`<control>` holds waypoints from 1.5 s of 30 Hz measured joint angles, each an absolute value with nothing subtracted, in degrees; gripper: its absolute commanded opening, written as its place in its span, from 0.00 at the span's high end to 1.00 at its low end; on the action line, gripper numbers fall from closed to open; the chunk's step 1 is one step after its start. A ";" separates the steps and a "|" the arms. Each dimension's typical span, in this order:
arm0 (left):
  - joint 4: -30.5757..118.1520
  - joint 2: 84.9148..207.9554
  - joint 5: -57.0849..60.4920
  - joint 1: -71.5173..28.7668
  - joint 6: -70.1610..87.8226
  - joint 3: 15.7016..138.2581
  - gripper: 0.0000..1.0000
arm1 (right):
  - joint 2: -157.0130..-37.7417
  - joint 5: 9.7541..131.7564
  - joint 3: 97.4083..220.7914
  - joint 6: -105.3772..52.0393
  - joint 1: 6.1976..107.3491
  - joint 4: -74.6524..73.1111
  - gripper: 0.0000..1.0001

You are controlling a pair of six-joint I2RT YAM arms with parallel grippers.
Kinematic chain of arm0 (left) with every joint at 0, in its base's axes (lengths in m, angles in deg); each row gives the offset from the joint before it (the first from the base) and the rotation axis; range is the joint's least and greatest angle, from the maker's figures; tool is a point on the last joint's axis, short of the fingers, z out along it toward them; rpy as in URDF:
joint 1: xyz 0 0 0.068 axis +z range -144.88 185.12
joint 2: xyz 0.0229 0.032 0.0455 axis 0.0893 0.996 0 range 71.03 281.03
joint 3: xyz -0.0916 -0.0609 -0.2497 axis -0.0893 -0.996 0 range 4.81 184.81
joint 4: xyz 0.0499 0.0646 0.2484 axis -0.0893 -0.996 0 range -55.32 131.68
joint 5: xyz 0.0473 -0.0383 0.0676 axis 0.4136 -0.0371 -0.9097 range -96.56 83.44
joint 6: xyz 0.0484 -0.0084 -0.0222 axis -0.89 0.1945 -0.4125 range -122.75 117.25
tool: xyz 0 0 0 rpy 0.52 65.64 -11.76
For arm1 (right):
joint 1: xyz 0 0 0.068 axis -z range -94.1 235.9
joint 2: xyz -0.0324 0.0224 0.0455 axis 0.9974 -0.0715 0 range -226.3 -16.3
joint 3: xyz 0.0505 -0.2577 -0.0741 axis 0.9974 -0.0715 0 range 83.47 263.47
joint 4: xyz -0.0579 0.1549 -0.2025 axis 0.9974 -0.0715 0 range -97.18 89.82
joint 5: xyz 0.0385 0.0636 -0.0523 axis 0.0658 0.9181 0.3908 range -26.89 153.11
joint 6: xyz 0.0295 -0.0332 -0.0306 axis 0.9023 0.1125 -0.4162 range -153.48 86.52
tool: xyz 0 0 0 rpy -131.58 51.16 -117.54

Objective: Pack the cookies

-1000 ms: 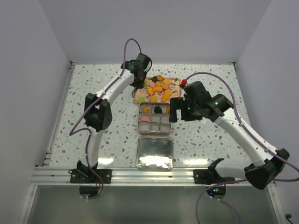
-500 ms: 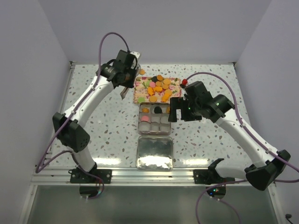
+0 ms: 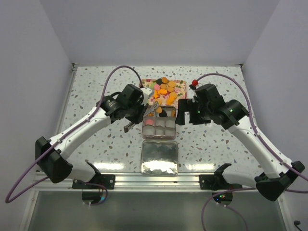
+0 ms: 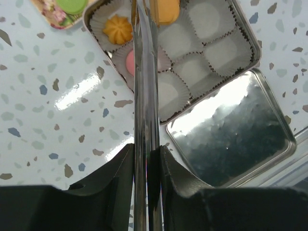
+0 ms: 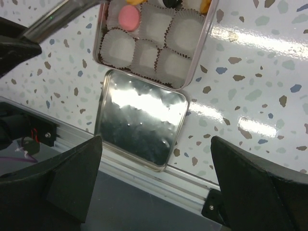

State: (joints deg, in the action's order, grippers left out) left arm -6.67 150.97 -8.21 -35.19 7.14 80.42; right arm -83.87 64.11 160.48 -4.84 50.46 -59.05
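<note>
Many cookies [image 3: 166, 90], mostly orange, lie on the floral tray [image 3: 144, 83] at the back. In front of it stands the open tin [image 3: 143, 126] with paper cups. It holds an orange swirl cookie [image 4: 118, 30], a pink cookie [image 4: 129, 63] and a black one [image 3: 166, 114]. My left gripper [image 3: 136, 111] is shut on metal tongs [image 4: 144, 96] that reach over the tin's left side. An orange cookie [image 4: 167, 9] sits at the tongs' tips; whether it is pinched I cannot tell. My right gripper [image 3: 184, 113] hangs open just right of the tin, nothing between its fingers.
The tin's shiny lid [image 3: 159, 157] lies upside down right in front of the tin, close to the table's near rail [image 3: 154, 179]. The right wrist view shows the lid [image 5: 139, 120] beside that rail and the tongs [image 5: 57, 17] coming in from the left.
The left arm swung from the tray's far left corner down to the tin's left side, bringing the tongs over the tin. The right arm barely moved.
</note>
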 measured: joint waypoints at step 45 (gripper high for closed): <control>-4.20 150.86 -9.39 -39.21 10.16 76.03 0.60 | -74.27 64.07 154.91 -1.52 50.46 -62.33 0.01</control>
State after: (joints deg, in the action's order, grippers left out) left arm -4.20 150.86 -9.39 -39.21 10.16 76.03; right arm -74.27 64.07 154.91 -1.52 50.46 -62.33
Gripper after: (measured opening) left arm 0.398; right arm 0.987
